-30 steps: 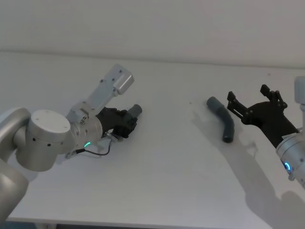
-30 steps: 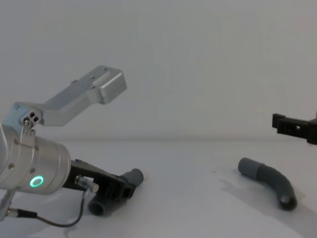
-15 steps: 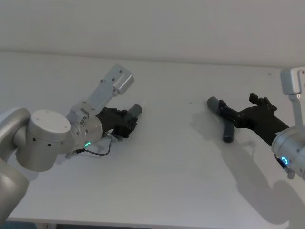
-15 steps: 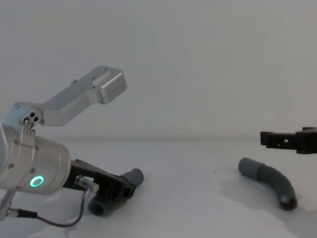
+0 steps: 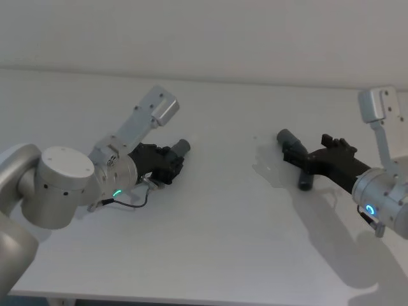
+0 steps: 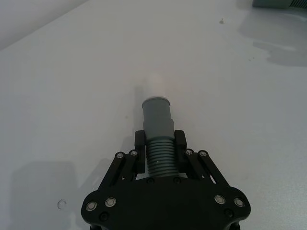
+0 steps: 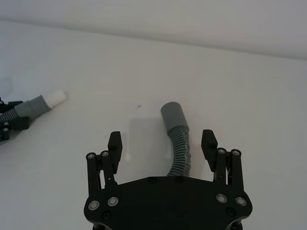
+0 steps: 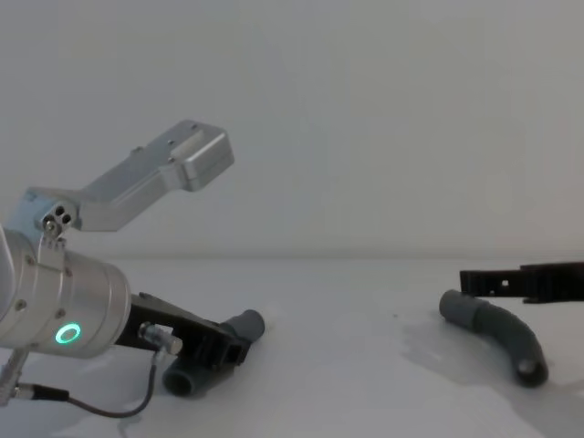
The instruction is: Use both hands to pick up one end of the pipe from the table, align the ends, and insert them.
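The left gripper [image 6: 159,142] is clenched on the ribbed part of the left hose piece [image 6: 159,160], just behind its grey cuff [image 6: 157,115], and holds it low over the left side of the table [image 5: 223,242]. Beyond the cuff the white tip [image 7: 56,97] is hard to make out from the left wrist against the white surface, though the right wrist view shows it plainly. The right gripper [image 7: 162,142] is spread wide, one finger on each side of the right hose piece [image 7: 178,143] and apart from it. That piece lies flat on the right side of the table, its cuff at the far end. From the head the gripper covers the hose's middle. From the chest its fingers reach in from the right edge just above the hose, the rest cut off. A wide stretch of bare table lies between the two pieces.
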You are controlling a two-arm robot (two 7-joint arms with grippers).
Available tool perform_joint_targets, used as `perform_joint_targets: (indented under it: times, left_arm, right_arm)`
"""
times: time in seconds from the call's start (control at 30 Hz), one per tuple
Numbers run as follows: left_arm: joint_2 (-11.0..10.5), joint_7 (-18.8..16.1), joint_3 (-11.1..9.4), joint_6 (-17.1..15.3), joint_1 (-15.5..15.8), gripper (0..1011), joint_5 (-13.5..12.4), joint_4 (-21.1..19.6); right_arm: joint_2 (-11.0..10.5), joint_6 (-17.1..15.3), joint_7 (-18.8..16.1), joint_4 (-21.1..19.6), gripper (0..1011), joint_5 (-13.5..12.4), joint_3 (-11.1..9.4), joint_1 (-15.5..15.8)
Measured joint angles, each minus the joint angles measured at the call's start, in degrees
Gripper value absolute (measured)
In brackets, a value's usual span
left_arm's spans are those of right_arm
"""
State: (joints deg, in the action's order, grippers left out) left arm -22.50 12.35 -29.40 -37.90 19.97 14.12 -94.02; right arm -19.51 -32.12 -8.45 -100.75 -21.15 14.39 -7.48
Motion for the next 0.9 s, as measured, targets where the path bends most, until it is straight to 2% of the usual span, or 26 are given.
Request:
perform_joint_targets:
  times: [0.4,0.9]
  left_arm:
    - [0.0,0.0,0.0,0.0,0.0,343,0.0,0.0]
    - [0.0,0.0,0.0,0.0,0.0,343,0.0,0.0]
  right_arm:
    - [0.8,-1.7,-0.8,3.4,1004,0.8,1.4,-2.3]
    - [1.6,-2.0,-1.5,7.1,1004,2.2,2.3,-4.2]
